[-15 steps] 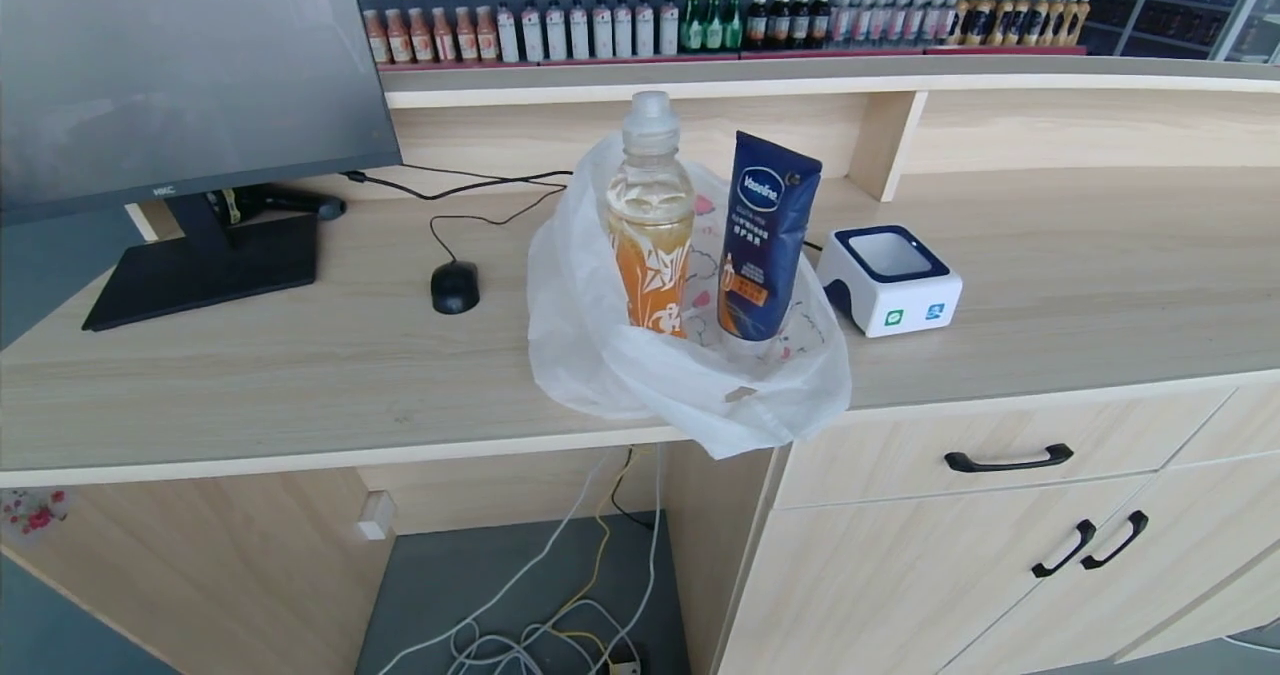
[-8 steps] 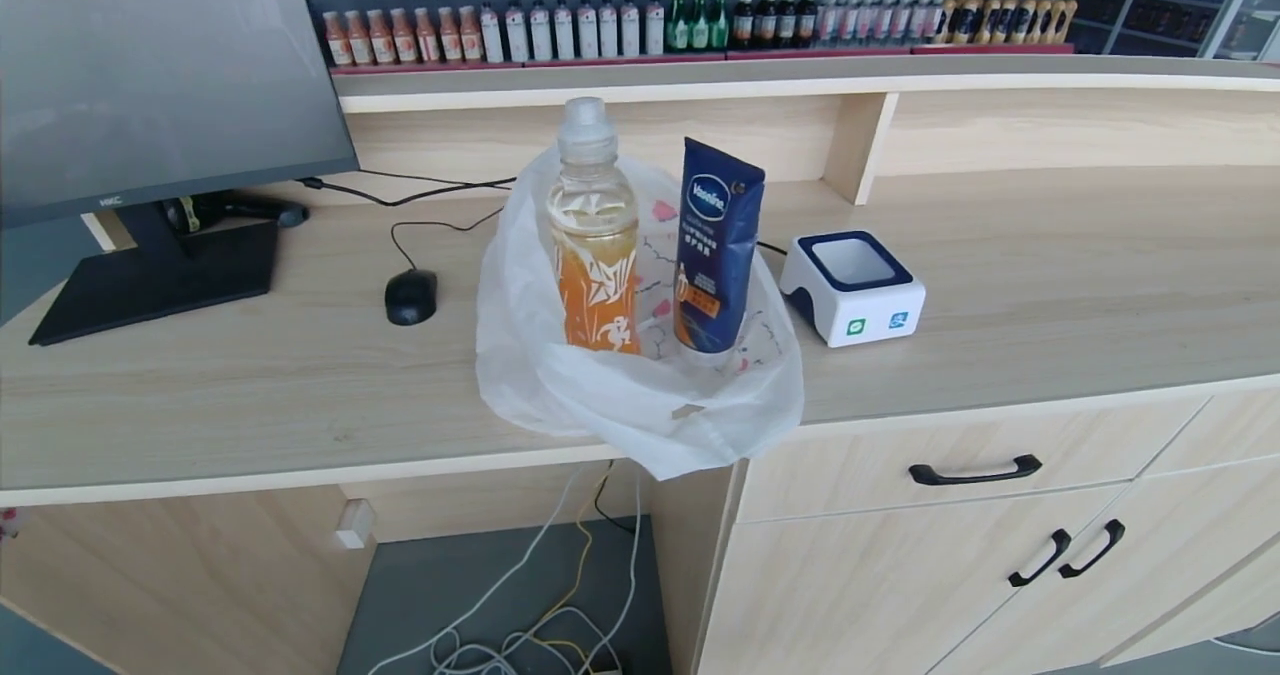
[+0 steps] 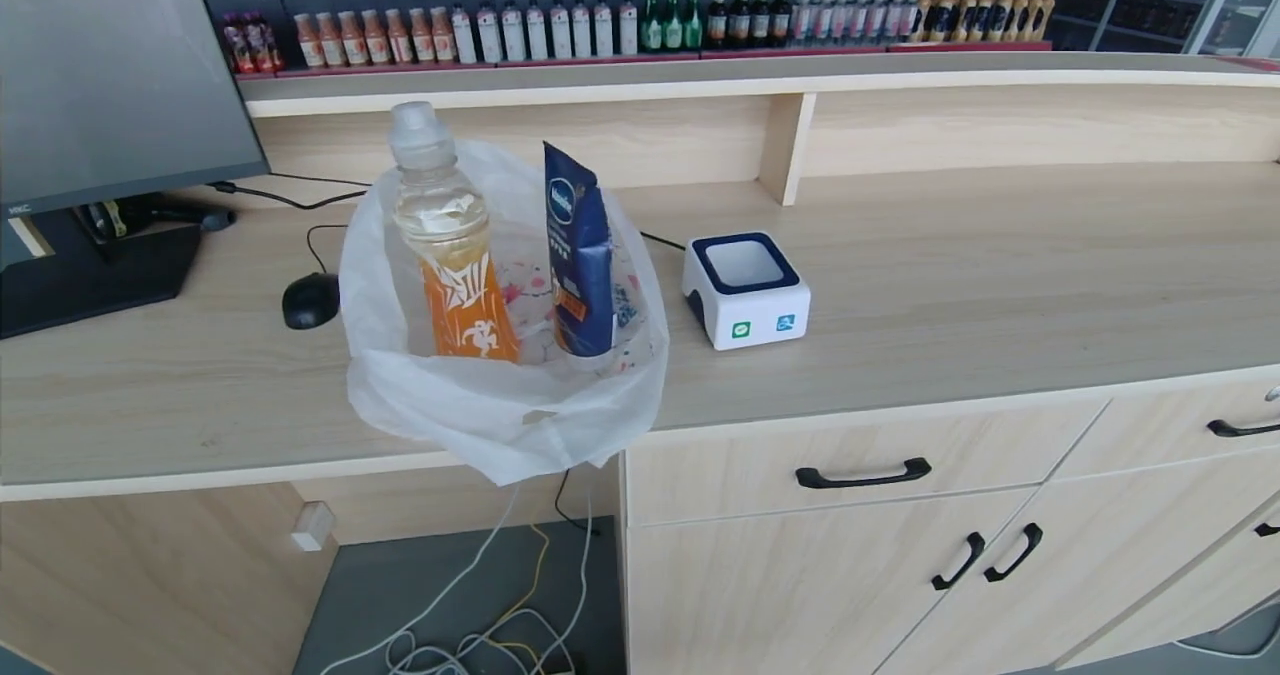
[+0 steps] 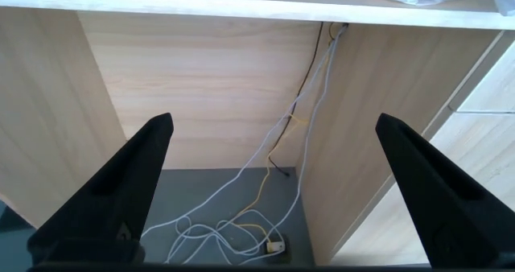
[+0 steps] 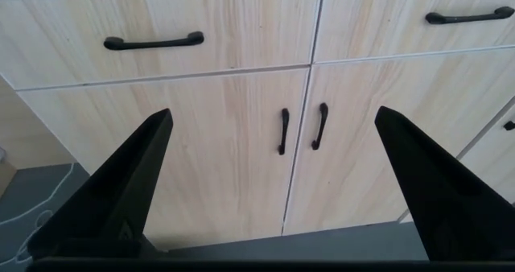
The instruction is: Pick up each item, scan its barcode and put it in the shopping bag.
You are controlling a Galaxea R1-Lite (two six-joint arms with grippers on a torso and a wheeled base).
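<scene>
My left tool [image 4: 273, 121] and right tool [image 5: 273, 115] hang low, wide apart, empty. The clear orange-drink bottle [image 3: 445, 245] and dark blue tube [image 3: 580, 255] stand in the white plastic shopping bag [image 3: 500, 410] on the counter [image 3: 950, 285]. I think the job looks finished; next I'd check for leftovers.

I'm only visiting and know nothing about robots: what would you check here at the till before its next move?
1. Drink bottle upright in the shopping bag: ok.
2. Blue tube standing in the bag beside it: ok.
3. Bag fully on the counter: not ok, its front hangs over the edge.
4. Scanner beside the bag, window uncovered: ok.
5. Left claw and right claw open and empty, below counter height: ok.
6. Both barcodes scanned: cannot tell.
</scene>
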